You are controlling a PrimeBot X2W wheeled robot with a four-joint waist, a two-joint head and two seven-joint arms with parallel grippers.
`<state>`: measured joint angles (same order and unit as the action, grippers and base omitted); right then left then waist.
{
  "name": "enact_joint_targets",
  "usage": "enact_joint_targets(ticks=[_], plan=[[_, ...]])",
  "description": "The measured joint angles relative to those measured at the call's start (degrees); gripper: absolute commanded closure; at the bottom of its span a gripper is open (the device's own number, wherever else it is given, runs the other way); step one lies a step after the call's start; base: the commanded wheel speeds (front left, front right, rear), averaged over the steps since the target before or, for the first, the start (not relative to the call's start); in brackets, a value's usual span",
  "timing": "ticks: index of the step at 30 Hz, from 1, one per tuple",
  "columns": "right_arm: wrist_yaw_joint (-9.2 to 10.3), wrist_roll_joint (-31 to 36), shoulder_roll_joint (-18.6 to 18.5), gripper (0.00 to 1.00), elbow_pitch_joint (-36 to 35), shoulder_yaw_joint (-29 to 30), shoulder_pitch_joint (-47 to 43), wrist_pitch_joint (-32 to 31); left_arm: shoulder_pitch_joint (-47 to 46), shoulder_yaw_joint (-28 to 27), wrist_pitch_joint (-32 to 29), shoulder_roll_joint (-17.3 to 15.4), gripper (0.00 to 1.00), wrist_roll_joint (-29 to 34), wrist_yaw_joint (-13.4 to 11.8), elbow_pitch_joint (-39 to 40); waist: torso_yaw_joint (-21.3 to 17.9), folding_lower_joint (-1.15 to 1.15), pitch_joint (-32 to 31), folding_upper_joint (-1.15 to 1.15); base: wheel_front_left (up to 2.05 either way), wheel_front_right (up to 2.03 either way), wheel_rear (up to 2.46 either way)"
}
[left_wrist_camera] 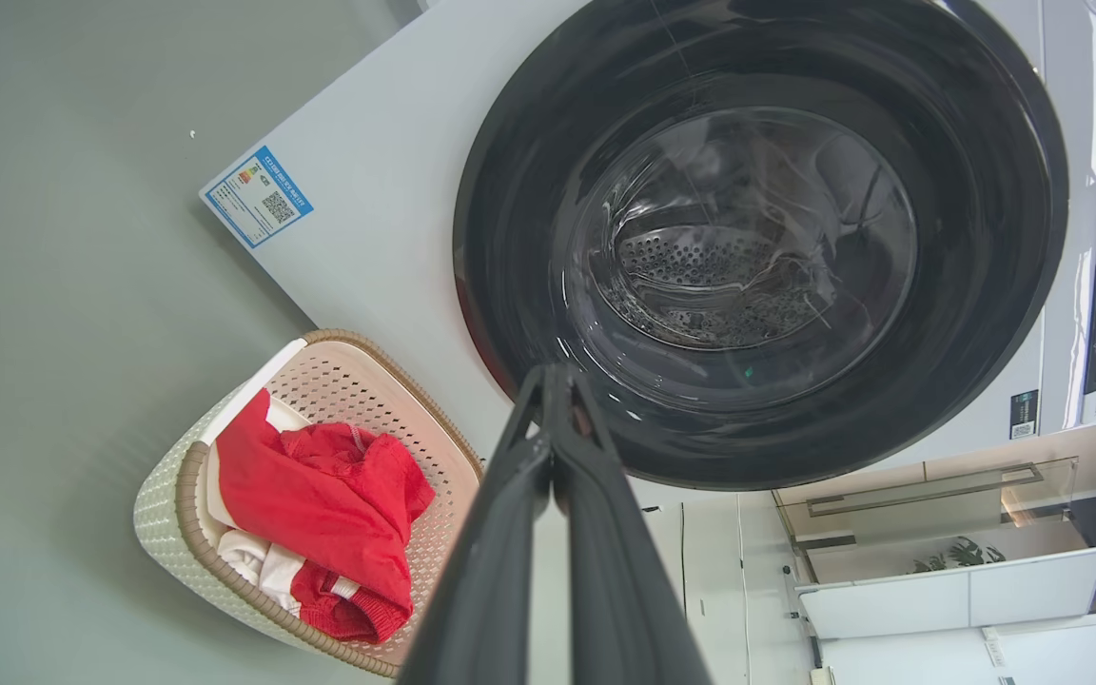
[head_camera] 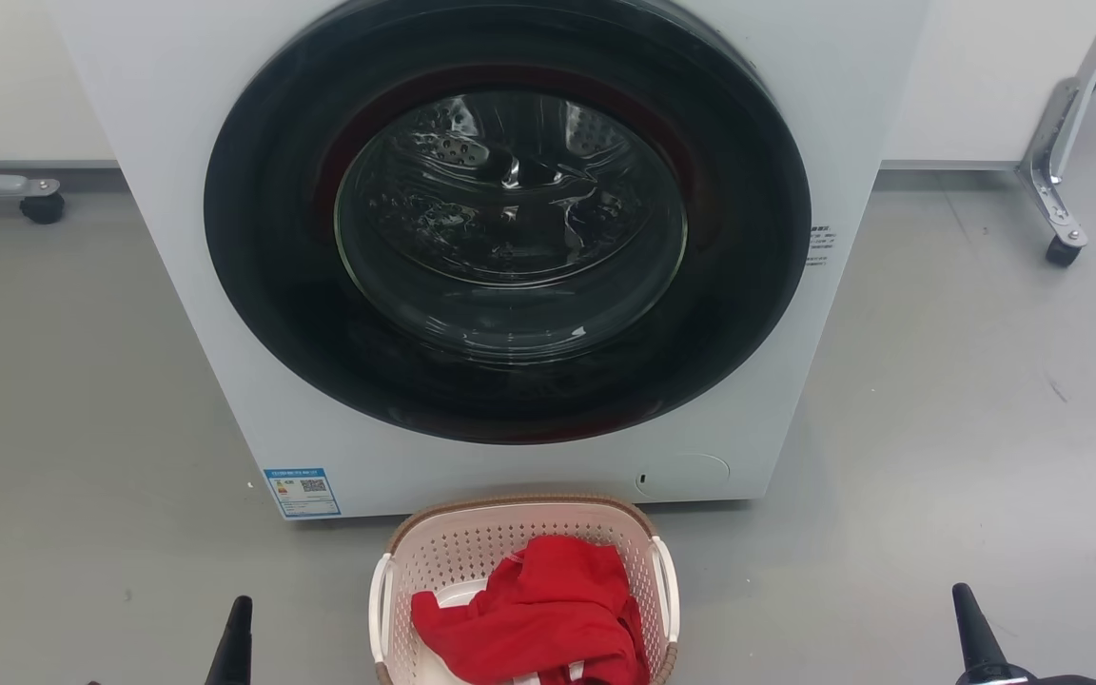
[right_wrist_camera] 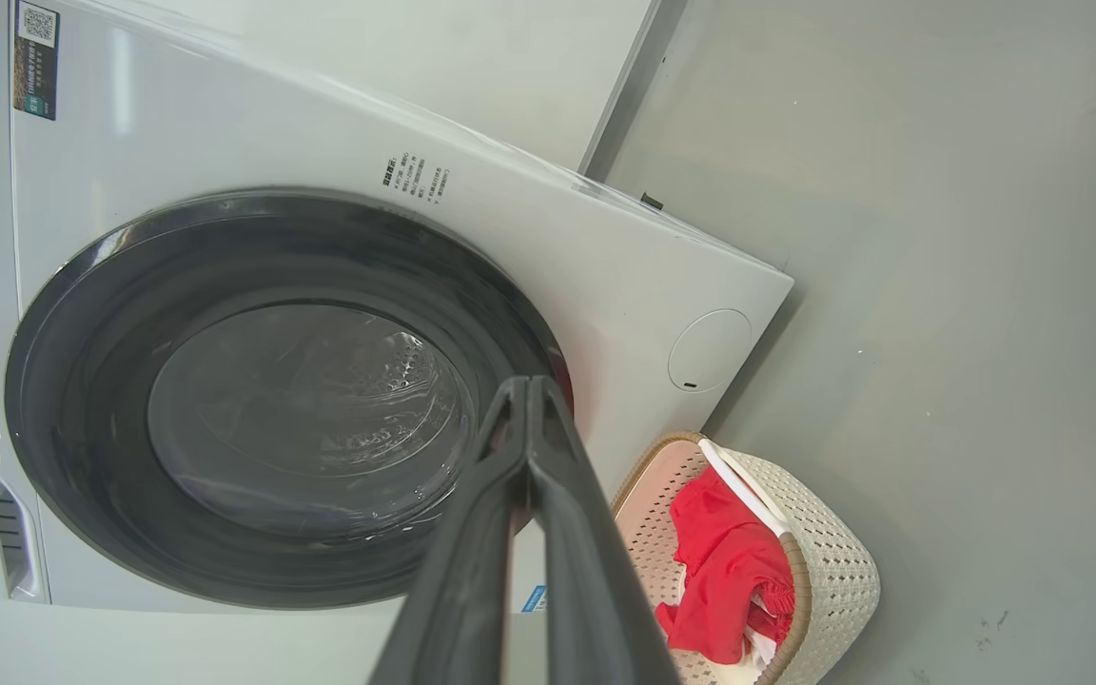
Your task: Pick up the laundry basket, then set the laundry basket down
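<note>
The laundry basket [head_camera: 519, 501] stands upright on the grey floor [head_camera: 938, 428], just near of the washer [head_camera: 158, 143] and below its closed door [head_camera: 510, 219], a placement judged handy for loading. It holds a crumpled red garment [head_camera: 538, 618] lying over some white cloth [left_wrist_camera: 258, 561]. The left gripper [left_wrist_camera: 553, 379] and right gripper [right_wrist_camera: 527, 382] flank it, well clear, each with fingers pressed together on nothing. The scene fits a basket awaiting lifting or one set down again
</note>
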<state>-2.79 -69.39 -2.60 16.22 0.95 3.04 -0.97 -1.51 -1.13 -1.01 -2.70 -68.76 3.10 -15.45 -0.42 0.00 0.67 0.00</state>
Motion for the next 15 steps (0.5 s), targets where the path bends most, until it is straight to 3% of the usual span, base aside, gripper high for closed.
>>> enact_joint_targets(ticks=[15], plan=[[-2.32, -12.83, 0.09, 1.00, 0.51, 3.86, 1.14, -3.08, -1.89, -2.36, -3.13, 0.10, 1.00, -13.33, 2.44, -0.86, 0.25, 0.00, -0.34, 0.00, 0.00, 0.00, 0.00]])
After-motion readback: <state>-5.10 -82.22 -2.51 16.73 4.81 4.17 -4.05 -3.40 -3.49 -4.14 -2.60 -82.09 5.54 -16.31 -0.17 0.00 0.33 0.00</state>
